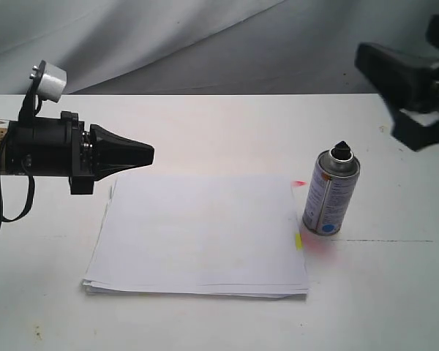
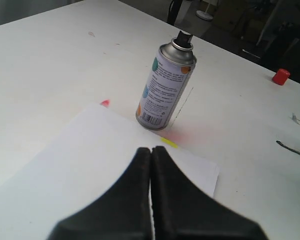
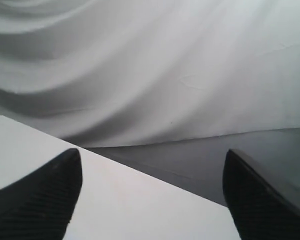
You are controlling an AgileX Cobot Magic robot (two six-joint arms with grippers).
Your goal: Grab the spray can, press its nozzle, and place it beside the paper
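Left hand [image 2: 151, 150]: clenched, the two black fingers pressed together with nothing between them; it hangs above the paper's near side.
Right hand [image 3: 151, 155]: released, fingers spread wide and grasping nothing, raised above the counter [image 1: 205, 124] with grey backdrop cloth [image 3: 150, 65] ahead of it.
Spray can [image 1: 331, 194]: upright on the counter, straight ahead of the left hand's tips and well apart from them; below the right hand and clear of it; neither hand touches it.
Nozzle [image 1: 342, 150]: black, seated in the can's silver top rim, uncovered.
Paper [image 1: 197, 234]: white stack lying flat under and ahead of the left hand, sheets slightly fanned at one corner.
Yellow tab [image 1: 298, 240]: on the paper edge farthest from the left hand, just beside the can's base; whether can and paper touch cannot be told.
Pink smudge [image 1: 298, 183]: on the counter at the paper's corner near the can.
Red cap [image 2: 280, 76]: on the counter, far beyond the can from the left hand.
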